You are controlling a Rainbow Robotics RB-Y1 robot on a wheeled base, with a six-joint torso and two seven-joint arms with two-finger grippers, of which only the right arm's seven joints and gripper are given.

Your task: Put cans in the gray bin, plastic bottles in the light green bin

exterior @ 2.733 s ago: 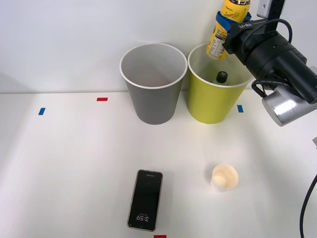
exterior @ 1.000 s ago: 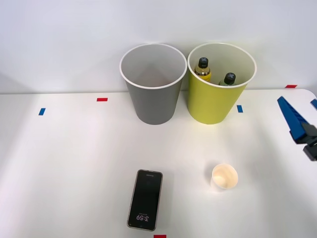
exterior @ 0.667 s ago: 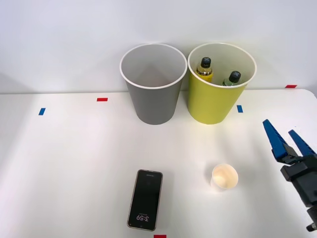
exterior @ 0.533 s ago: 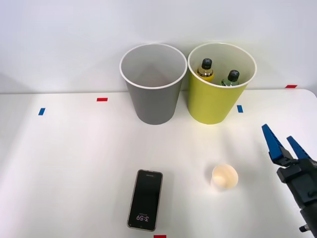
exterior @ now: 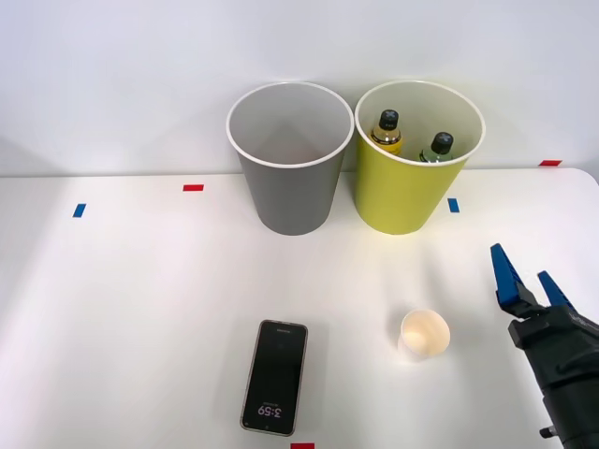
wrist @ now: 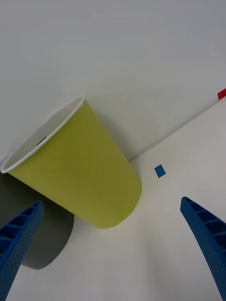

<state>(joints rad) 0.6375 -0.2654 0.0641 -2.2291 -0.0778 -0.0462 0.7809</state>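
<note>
Near the right edge of the table my right gripper now is held level, well above it, with its two blue fingers apart and nothing between them. A few seconds ago it was high over the light green bin with the yellow-label bottle clamped; since then it let go and came back toward the front right corner. Both plastic bottles are now inside this bin at the back of the table, the yellow one beside the dark green one, only their black caps and shoulders over the white rim. In the last half second they did not move, so I judge they are settled.

For the task this means the bottle part looks finished. The gray bin, touching or almost touching the green one on its left, looks empty inside, and I see no can on the table. What remains is a white paper cup near the front, just left of my gripper, and a phone near the front edge; neither belongs to a bin.

For moving, the middle and the left half of the table are open, with only small tape marks. On the right the room is narrow: the gripper is close to the table edge and the cup is light, so a sideways swing could knock it
</note>
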